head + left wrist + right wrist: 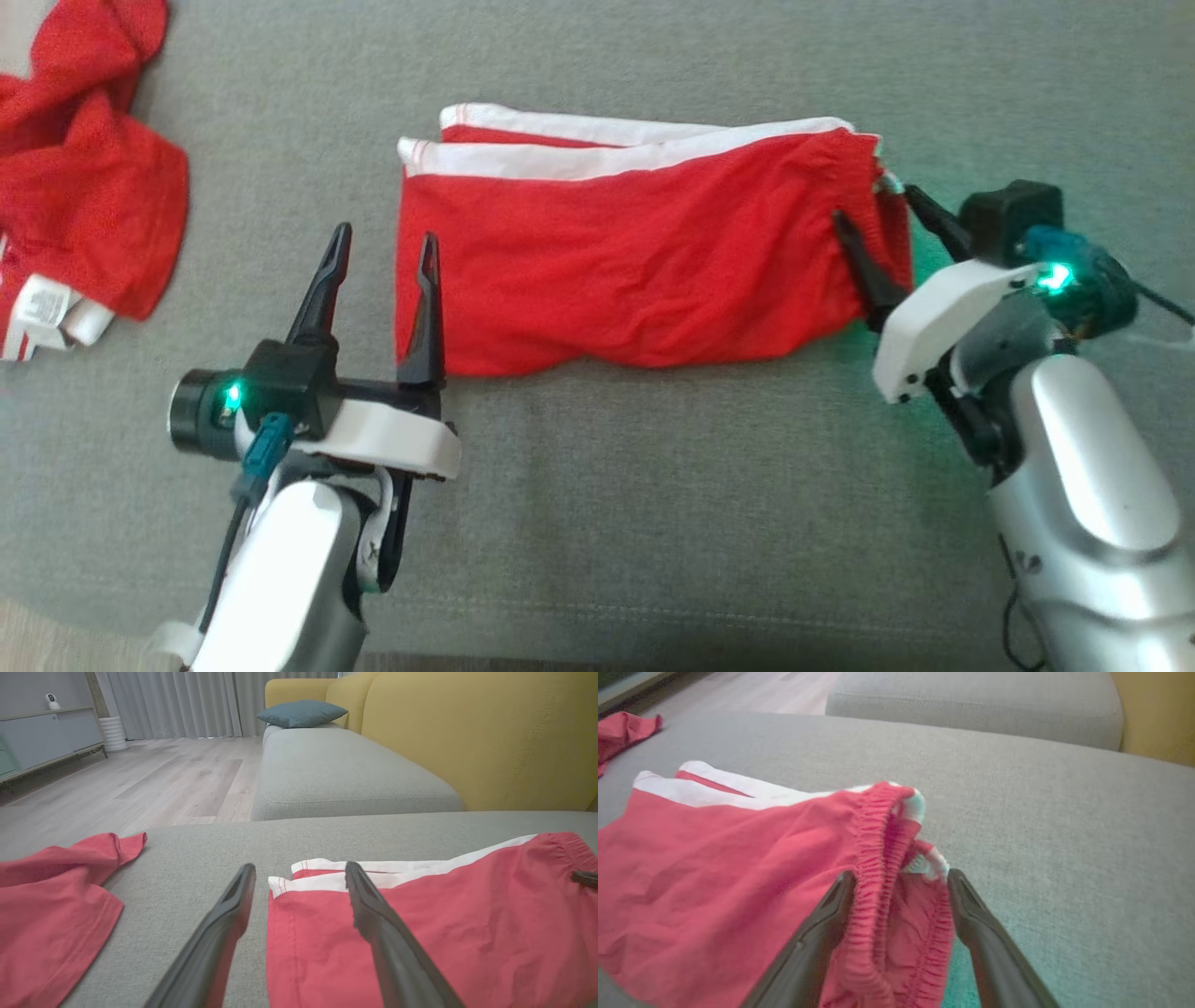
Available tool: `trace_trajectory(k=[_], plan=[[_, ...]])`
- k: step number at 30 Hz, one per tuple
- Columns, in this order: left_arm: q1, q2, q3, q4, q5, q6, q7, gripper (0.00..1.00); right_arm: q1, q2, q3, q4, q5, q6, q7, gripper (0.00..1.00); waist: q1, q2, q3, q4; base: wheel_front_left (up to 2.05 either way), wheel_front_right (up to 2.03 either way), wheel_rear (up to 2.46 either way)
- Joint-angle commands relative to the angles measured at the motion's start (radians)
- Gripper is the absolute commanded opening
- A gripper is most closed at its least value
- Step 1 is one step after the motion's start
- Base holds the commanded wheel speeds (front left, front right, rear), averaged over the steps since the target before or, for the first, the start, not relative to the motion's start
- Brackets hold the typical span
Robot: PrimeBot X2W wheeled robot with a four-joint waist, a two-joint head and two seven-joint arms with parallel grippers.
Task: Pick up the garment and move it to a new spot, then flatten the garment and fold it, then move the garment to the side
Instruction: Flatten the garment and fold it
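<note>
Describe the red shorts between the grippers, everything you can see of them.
The shorts are red, thin, slightly wrinkled cloth with a white stripe along the far edge. They lie flat on the grey cushion, apparently folded leg over leg. The gathered elastic waistband is at the robot's right end, between the fingers of the open right gripper. The leg hems are at the left, where the open left gripper straddles the edge, one finger over the cloth.

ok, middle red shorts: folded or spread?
Folded. The red shorts lie doubled, two white-striped leg hems stacked at one end, waistband bunched at the other.
</note>
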Motion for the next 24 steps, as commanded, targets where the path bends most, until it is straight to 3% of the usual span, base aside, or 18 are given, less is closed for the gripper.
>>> trace_trajectory(k=[1, 8, 13, 14, 15, 24], plan=[[-0.038, 0.007, 0.029, -0.024, 0.01, -0.005, -0.01, 1.0, -0.027, -0.006, -0.001, -0.007, -0.013, 0.007, 0.016, 1.0, 0.0, 0.0, 0.012, 0.012, 0.0, 0.0, 0.0], [-0.051, -0.007, 0.036, -0.025, 0.02, -0.011, -0.012, 1.0, -0.047, -0.01, -0.033, 0.072, -0.018, 0.007, 0.054, 1.0, 0.0, 0.0, 0.024, 0.018, 0.0, 0.0, 0.0], [-0.051, -0.017, 0.046, -0.032, 0.031, -0.02, -0.012, 1.0, -0.047, -0.01, 0.002, 0.11, 0.058, 0.007, 0.093, 1.0, 0.0, 0.0, 0.029, 0.017, 0.0, 0.0, 0.0], [-0.05, -0.018, 0.048, -0.033, 0.033, -0.022, -0.012, 1.0, -0.044, -0.01, 0.013, 0.115, 0.081, 0.007, 0.102, 0.54, 0.0, 0.0, 0.028, 0.015, 0.0, 0.0, 0.0], [-0.049, -0.019, 0.051, -0.033, 0.034, -0.023, -0.012, 1.0, -0.042, -0.01, 0.024, 0.115, 0.107, 0.007, 0.108, 0.0, 0.0, 0.0, 0.028, 0.014, 0.0, 0.0, 0.0], [-0.023, -0.02, 0.075, -0.027, 0.047, -0.028, -0.012, 1.0, 0.071, -0.072, 0.0, 0.033, 0.229, 0.007, 0.056, 0.0, 0.0, 0.0, -0.023, -0.009, 0.0, 0.0, 0.0]])
